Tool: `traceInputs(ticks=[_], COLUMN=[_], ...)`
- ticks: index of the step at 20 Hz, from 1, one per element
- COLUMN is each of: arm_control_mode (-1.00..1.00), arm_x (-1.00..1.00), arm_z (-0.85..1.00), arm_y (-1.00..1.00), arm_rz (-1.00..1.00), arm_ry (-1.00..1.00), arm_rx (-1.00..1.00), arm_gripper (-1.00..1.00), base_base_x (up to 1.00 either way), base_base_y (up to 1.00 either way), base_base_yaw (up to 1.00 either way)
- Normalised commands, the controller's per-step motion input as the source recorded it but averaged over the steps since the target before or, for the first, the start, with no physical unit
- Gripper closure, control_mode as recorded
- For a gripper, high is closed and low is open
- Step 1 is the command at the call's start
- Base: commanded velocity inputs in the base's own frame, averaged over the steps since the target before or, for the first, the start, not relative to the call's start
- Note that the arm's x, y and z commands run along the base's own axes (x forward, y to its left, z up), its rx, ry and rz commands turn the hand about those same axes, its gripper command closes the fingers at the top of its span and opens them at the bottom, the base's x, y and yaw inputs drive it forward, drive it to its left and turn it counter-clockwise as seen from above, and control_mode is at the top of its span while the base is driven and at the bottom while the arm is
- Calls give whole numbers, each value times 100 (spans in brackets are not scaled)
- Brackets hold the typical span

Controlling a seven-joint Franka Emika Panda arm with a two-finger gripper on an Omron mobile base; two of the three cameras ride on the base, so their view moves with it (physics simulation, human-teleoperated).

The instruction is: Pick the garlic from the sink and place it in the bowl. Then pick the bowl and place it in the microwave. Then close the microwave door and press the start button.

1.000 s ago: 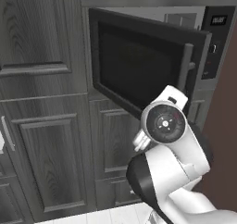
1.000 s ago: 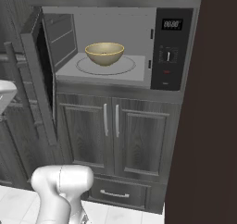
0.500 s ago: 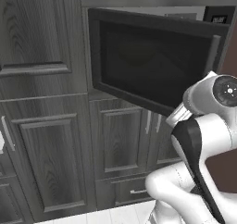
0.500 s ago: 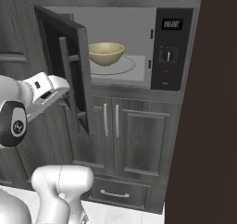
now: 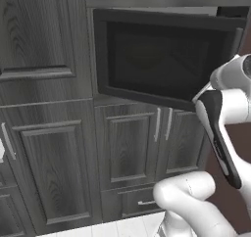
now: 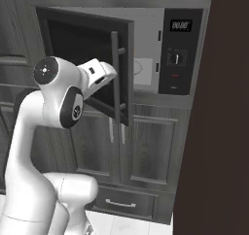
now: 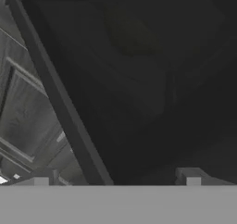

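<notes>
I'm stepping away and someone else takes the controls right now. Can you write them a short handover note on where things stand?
Gripper: open, holding nothing, pressed close against the microwave door's dark glass.
Bowl: faintly visible through the glass, inside the microwave. Whether the garlic is in it cannot be told.
Done: bowl placed in the microwave.
Under way: the door is swung most of the way, not latched.
Left: push the door fully shut, then press the start button on the control panel.
</notes>
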Motion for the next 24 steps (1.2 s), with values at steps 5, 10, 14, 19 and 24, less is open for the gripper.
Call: traceInputs(ticks=[5, 10, 14, 19, 24], arm_control_mode=[-100, -100, -100, -100, -100], arm_x=[91, 88, 88, 72, 56], arm_z=[3, 0, 0, 0, 0], arm_y=[-44, -30, -28, -23, -23], arm_rz=[1, 4, 6, 5, 5], arm_ry=[0, 0, -2, -2, -1], arm_rx=[0, 0, 0, 0, 0], arm_gripper=[-100, -100, -100, -100, -100], base_base_x=[0, 0, 0, 0, 0], base_base_y=[0, 0, 0, 0, 0], base_base_yaw=[0, 0, 0, 0, 0])
